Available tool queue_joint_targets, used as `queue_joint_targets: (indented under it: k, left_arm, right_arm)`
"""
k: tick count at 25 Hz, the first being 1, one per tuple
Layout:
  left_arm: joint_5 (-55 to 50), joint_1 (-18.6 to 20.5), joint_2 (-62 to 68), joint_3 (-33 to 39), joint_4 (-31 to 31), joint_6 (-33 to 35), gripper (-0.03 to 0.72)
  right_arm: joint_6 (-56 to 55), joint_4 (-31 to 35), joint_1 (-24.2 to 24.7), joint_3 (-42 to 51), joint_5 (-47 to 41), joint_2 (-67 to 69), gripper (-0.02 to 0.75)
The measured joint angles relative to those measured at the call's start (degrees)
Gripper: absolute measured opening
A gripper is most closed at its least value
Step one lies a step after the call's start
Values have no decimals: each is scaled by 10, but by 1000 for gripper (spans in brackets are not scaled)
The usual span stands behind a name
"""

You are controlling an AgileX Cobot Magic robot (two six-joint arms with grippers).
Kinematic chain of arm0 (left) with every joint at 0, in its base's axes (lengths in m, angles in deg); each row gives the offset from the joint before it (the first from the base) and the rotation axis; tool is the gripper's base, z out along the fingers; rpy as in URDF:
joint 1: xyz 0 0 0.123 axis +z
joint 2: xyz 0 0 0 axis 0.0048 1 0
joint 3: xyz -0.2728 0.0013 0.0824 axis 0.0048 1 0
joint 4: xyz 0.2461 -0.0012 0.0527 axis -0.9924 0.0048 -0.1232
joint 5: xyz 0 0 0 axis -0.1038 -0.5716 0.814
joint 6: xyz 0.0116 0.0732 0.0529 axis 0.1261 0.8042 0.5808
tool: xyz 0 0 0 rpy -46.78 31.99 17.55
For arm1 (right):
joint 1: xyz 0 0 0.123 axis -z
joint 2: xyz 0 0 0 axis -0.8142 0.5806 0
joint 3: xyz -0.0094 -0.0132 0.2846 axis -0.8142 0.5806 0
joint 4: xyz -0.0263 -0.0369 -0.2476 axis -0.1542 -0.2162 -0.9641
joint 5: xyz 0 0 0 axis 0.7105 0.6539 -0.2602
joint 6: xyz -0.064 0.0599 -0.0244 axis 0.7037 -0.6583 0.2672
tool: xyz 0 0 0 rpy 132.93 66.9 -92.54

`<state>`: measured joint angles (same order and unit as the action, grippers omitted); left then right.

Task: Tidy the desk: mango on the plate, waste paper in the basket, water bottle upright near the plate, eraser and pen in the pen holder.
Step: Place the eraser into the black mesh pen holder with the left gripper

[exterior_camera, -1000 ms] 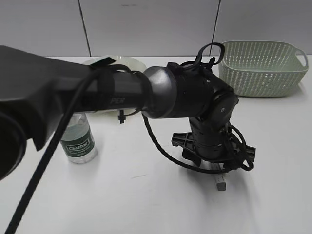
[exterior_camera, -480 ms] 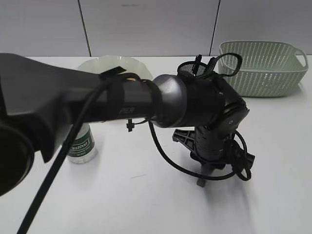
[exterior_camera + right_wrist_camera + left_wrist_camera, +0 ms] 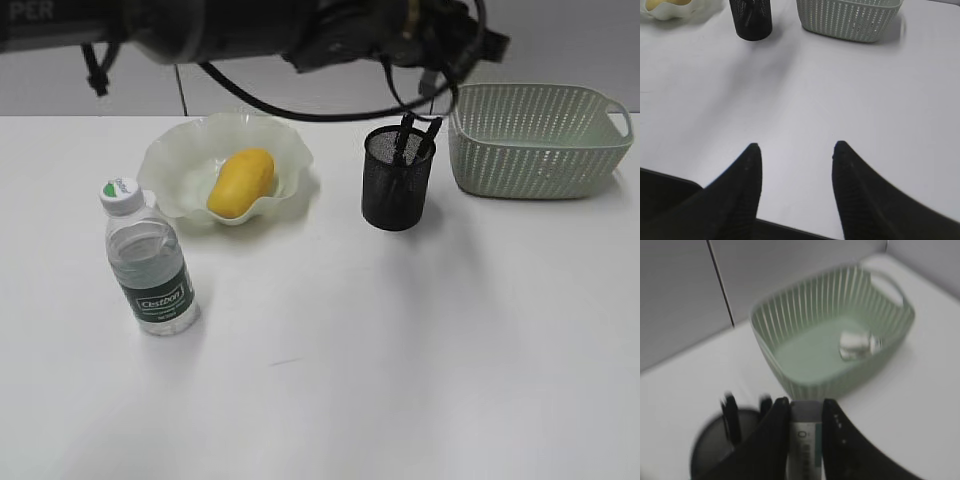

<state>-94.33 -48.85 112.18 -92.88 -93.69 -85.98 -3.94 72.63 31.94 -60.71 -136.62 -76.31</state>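
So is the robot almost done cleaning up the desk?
Nearly. The mango lies on the plate, the water bottle stands upright beside it, and the waste paper sits in the basket. Something dark already pokes out of the pen holder. The left gripper has its jaws closed on the eraser, above the holder. Dropping it in looks like the last step.

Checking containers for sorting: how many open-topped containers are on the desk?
3: the plate at back left holding the mango, the pen holder in the middle, the basket at back right.
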Motion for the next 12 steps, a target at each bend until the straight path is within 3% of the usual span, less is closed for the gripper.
queue_joint_targets:
  k: [5,12]
  left_arm:
    - [155,71,33,0,-16,-2,142]
    - [189,90,93,1,-16,-2,142]
  right_arm:
    - [0,0,0,0,0,0,372]
    - [0,0,0,0,0,0,372]
